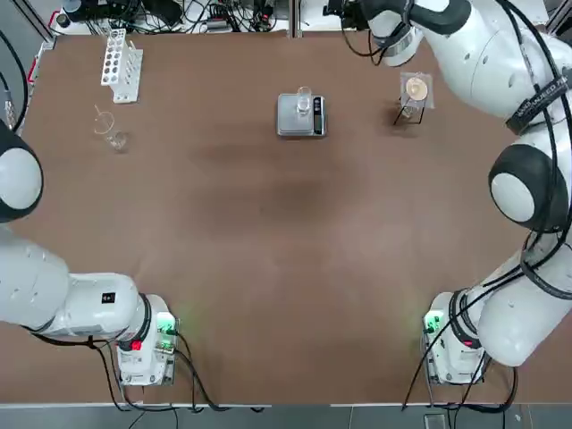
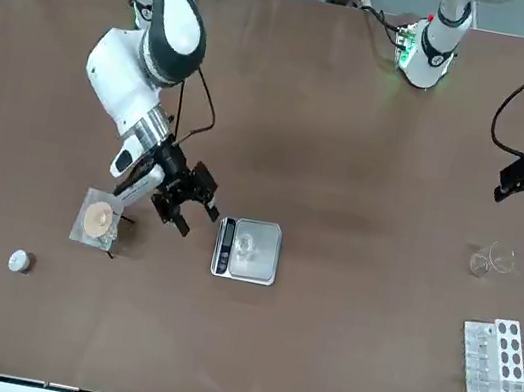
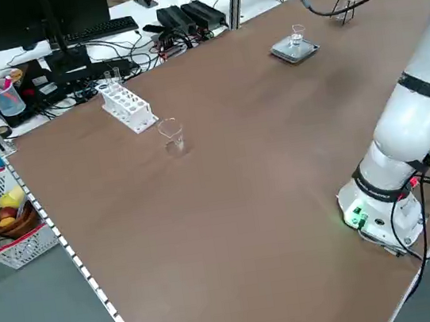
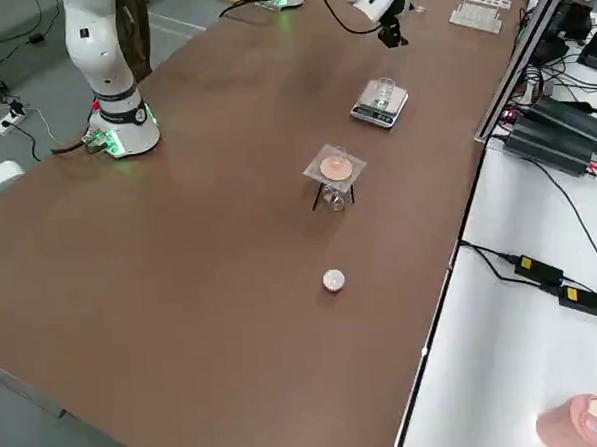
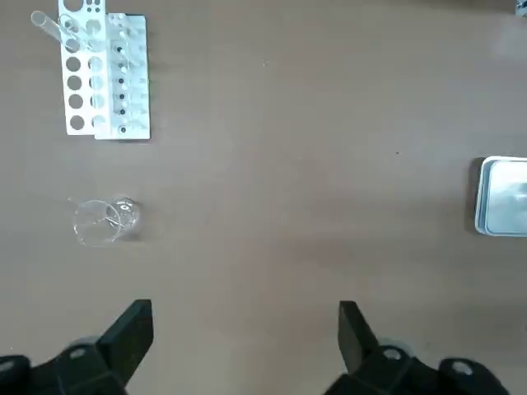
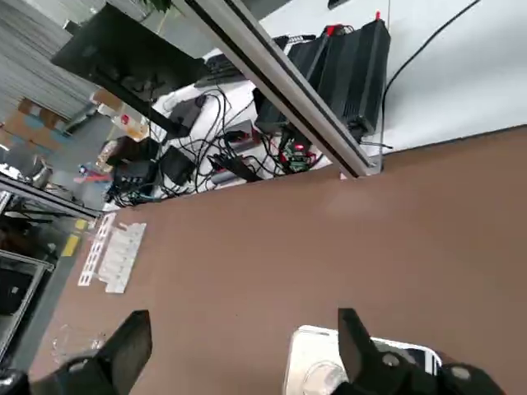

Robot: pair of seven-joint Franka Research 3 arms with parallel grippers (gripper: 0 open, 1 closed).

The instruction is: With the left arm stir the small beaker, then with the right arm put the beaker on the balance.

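Brown tabletop holds the balance [image 2: 247, 249] with the small beaker [image 2: 245, 245] standing on it, and the right gripper [image 2: 187, 205] well above it, fingers wide, is too high to topple it if it swings.

small beaker [image 1: 304, 103] on balance [image 1: 300, 115], test-tube rack [image 1: 121, 64] far left

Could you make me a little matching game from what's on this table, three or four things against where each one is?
Things:
1. beaker
2. larger beaker
3. rack
4. right gripper

Places:
A. lying on the table next to the rack
B. open in the air, between the scale and the small stand
C. at the far left corner of the table, the robot's way
D. standing on the scale's pan

Pairs: 1-D, 2-A, 3-C, 4-B
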